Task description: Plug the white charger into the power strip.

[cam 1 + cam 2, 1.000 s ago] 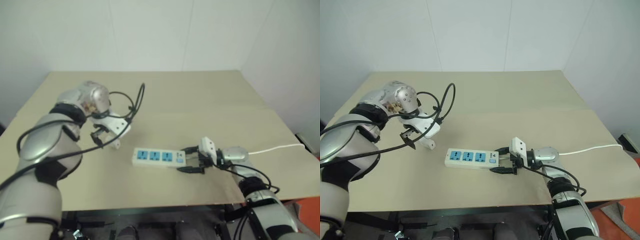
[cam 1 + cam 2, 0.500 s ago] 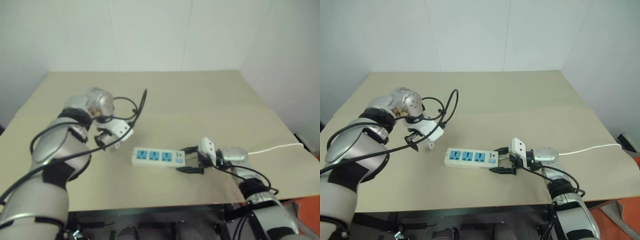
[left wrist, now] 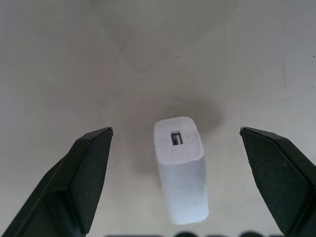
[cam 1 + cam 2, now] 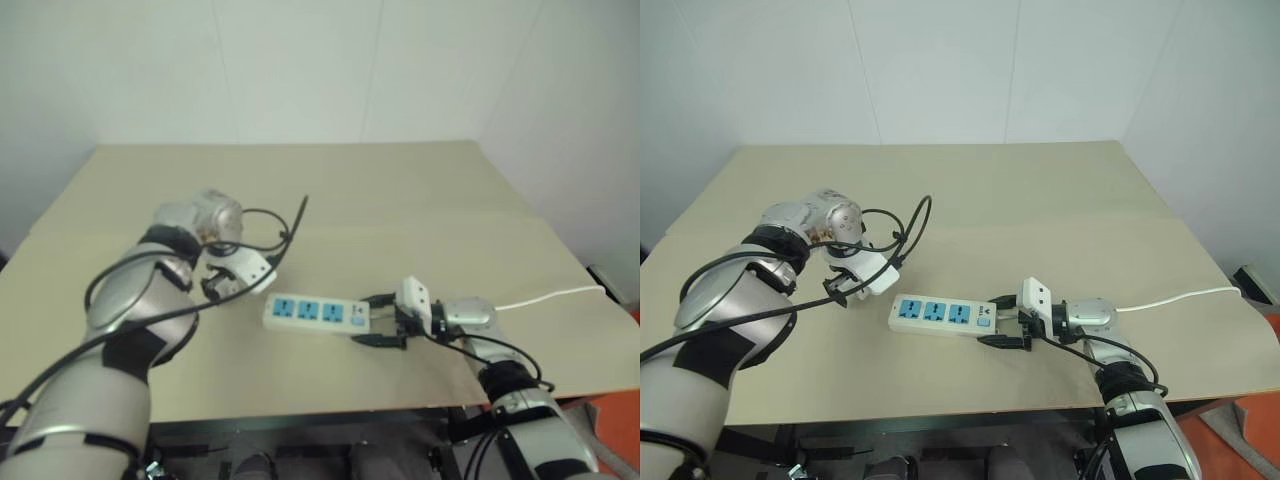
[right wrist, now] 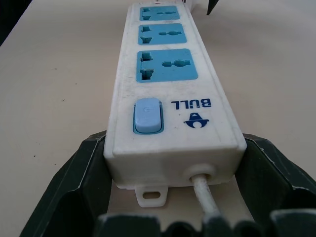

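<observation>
Left gripper [image 3: 175, 133] is where I look first: in the left wrist view my two black fingers [image 3: 86, 163] stand spread wide, one on either side of the white charger [image 3: 180, 170], with clear gaps between each fingertip and the charger's sides, so nothing is gripped. I see the charger lying on the tan table [image 4: 400, 190], its end face with a small rectangular port turned up toward the wrist camera. From the head views, the left gripper [image 4: 845, 288] points down at the table just off the end of the power strip [image 4: 943, 315] that lies toward my left; the charger itself is hidden there under the wrist.

My right gripper [image 4: 1008, 322] lies nearly level at the opposite end of the strip, the end with the switch and the cord. In the right wrist view its fingers [image 5: 64, 187] sit against both sides of that end; the strip [image 5: 168, 89] fills the span between them, and I read this as a hold on the strip, which rests flat on the table.

I count three blue socket faces in a row along the strip, all unoccupied, then a pale blue switch [image 5: 147, 114] beside blue lettering near my right gripper. Its thin white cord [image 4: 555, 295] leaves that end and trails across the table toward its right edge. Beyond the table I see plain white walls [image 4: 940, 70].
</observation>
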{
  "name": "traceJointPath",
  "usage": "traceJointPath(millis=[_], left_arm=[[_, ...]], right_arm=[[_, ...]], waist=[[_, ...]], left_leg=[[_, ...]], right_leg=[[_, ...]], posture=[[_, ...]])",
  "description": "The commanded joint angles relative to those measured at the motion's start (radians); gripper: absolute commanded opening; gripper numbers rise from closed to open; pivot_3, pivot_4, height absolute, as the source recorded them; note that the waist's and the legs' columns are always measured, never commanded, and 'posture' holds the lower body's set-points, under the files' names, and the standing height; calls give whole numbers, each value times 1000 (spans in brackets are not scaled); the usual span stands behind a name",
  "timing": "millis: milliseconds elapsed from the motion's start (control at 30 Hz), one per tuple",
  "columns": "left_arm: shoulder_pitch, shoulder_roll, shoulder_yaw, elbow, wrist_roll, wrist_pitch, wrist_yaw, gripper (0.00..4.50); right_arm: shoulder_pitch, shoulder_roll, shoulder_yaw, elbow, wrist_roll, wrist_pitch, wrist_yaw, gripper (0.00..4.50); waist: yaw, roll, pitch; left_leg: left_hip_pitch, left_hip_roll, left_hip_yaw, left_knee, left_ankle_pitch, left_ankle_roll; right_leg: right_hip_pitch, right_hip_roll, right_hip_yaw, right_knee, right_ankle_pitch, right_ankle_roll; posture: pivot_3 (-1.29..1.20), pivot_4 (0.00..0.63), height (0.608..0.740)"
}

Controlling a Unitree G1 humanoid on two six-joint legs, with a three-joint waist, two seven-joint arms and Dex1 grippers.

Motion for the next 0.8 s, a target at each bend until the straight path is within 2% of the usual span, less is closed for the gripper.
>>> traceJointPath(millis=[33, 333, 700, 800], left_arm=[[-16, -4, 13, 0, 27, -4, 20, 4500], [-11, -15, 14, 12, 74, 5, 51, 4500], [5, -30, 24, 21, 93, 9, 71, 1036], [4, -29, 24, 21, 99, 9, 85, 1027]], right_arm=[[33, -8, 34, 10, -47, 18, -9, 3413], [38, -10, 35, 3, -48, 20, -21, 3413], [31, -9, 36, 4, -52, 25, -32, 3413], [30, -10, 37, 6, -51, 24, -32, 3413]], waist=[[0, 0, 0], [-1, 0, 0], [-1, 0, 0], [-1, 0, 0]], left_leg=[[0, 0, 0, 0, 0, 0], [0, 0, 0, 0, 0, 0], [1, 0, 0, 0, 0, 0], [2, 0, 0, 0, 0, 0]], right_leg=[[0, 0, 0, 0, 0, 0], [0, 0, 0, 0, 0, 0], [1, 0, 0, 0, 0, 0], [1, 0, 0, 1, 0, 0]], posture=[[0, 150, 740], [0, 150, 740], [0, 150, 740], [0, 150, 740]])
